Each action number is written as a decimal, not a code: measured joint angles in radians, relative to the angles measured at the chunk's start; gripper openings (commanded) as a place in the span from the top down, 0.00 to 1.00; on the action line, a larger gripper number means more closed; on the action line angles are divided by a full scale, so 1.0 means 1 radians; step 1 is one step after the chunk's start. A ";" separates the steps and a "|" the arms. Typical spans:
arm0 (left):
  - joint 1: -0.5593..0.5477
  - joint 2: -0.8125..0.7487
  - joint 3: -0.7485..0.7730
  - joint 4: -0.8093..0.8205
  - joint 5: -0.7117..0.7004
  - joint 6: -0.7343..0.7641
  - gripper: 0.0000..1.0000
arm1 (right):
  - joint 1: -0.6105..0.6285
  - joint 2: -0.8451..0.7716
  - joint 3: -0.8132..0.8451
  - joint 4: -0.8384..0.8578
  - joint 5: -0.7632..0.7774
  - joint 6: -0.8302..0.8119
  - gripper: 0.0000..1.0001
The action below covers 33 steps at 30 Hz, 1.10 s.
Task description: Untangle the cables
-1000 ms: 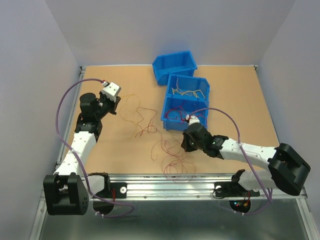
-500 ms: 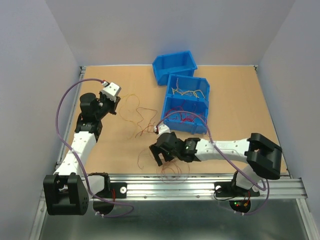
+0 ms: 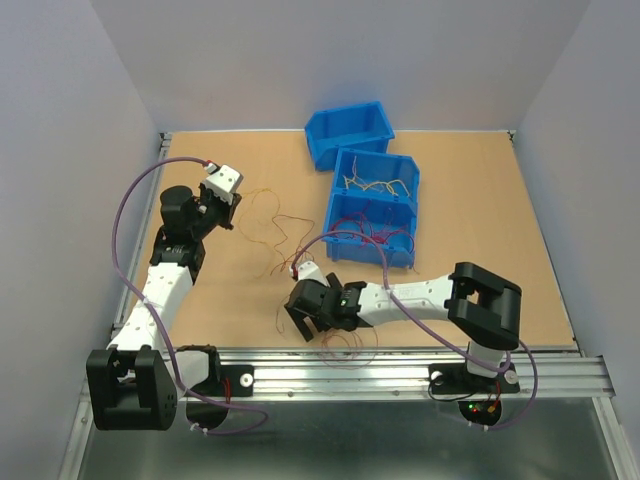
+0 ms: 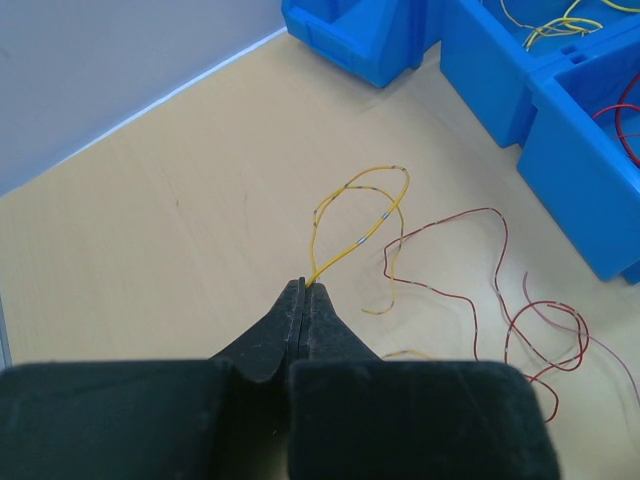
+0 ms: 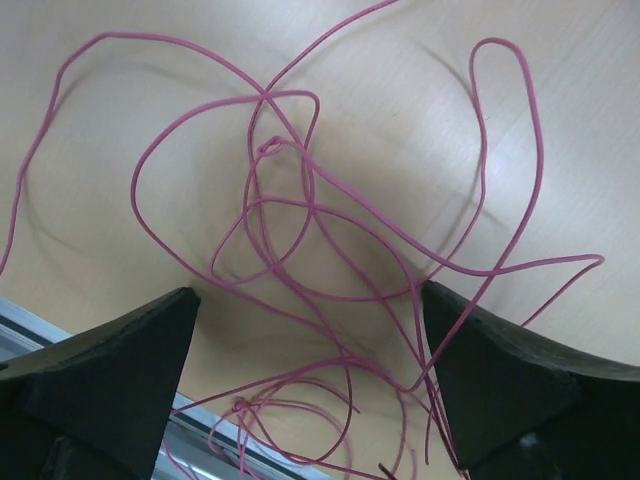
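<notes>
**Cables [image 5: 268, 147]: some sorted into bins, red tangle not yet undone**

As far as I can judge, you have part of the work done. The middle blue bin [image 3: 412, 170] holds yellowish cables and the near blue bin [image 3: 350, 255] holds red ones. What the far blue bin [image 3: 350, 150] holds, I cannot make out. On the table [image 3: 480, 200] several cables lie loose between the two arms. A red tangle [image 5: 305, 205] lies close to the front rail [image 3: 400, 360].

Your left gripper [image 4: 304, 290] is clenched on the end of a yellow cable [image 4: 363, 240], which loops away from the tips over the table. A red cable [image 4: 450, 218] lies just beside it; whether the two cross, I cannot tell. Your right gripper [image 5: 308, 300] hangs just above the red tangle with its jaws spread wide, and it grasps nothing.

I think the larger part is left for you: the tangle must be pulled apart and the loose cables separated from each other.

Some things are hard to see. In the top view the wires are so fine that you cannot count them. The small kink in the tangle may be a true knot or only a crossing. The lower loops of the tangle are cut off at the edge of the right wrist view.
</notes>
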 measured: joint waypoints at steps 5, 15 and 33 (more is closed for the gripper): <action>0.000 0.000 0.000 0.000 -0.002 0.002 1.00 | 0.007 0.015 0.013 -0.003 0.016 0.056 0.99; 0.000 0.000 0.000 0.000 -0.006 0.007 1.00 | -0.012 -0.043 -0.044 0.003 0.054 0.079 0.99; -0.001 0.011 -0.028 0.026 -0.069 0.002 1.00 | -0.514 -0.134 0.668 0.289 -0.454 -0.229 1.00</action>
